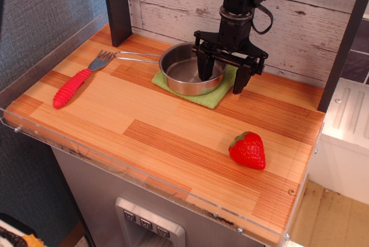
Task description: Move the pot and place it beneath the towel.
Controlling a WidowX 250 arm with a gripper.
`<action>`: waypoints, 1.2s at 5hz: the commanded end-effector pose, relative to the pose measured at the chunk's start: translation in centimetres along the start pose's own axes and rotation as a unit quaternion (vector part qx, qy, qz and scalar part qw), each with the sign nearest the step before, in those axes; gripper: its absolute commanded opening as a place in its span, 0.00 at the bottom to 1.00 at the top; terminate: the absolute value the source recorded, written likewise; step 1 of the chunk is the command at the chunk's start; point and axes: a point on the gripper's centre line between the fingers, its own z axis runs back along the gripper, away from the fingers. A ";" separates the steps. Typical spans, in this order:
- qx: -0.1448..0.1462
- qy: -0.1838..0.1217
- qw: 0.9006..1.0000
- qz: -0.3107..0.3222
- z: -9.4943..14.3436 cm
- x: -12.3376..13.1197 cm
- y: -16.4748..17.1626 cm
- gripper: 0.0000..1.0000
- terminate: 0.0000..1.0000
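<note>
Near the tabletop's [173,143] back edge, the pot [187,75] is sitting on the towel [216,94], not yet moved. An empty, wide-open pincer [221,76] is straddling its right rim.

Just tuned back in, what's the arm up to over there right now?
The gripper hangs open at the right side of the pot, one finger over the bowl and the other outside the rim, above the towel's right edge. It holds nothing yet. The pot sits on top of the green towel, its wire handle pointing left toward the fork. A strawberry lies nearer the front right.
</note>
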 end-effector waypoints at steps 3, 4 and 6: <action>-0.017 -0.051 0.999 -0.008 3.7 -0.9 0.1 0.00 0.00; -0.017 -0.059 0.998 -0.026 5.1 -1.8 0.3 0.00 0.00; 0.008 -0.055 0.995 -0.079 7.2 -7.1 -0.3 0.00 0.00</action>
